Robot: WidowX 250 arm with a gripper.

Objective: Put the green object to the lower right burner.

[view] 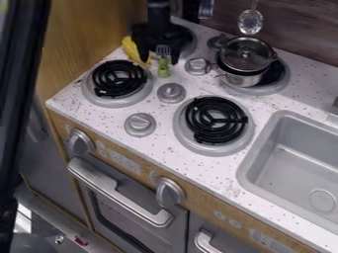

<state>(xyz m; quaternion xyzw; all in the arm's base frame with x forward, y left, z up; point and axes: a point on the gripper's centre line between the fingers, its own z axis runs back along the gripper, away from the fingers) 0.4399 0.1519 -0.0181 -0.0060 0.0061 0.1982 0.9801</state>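
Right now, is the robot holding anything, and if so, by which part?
Nothing, as far as I can tell: the gripper has its jaws apart around the green fork, with a gap on either side.

A play kitchen, with stove, oven and sink built into one small unit.
Coil burners [214,139] sat in round grey plates across the middle and top of the frame; grey knobs [140,124] stood among them; a lidded metal pot [245,78] rested at upper right, below a slotted spoon [250,21]; a grey sink [284,165] was sunk into the speckled white counter [221,178] at right; an oven door [125,217] with a pale handle [119,191] fronted the lower left.
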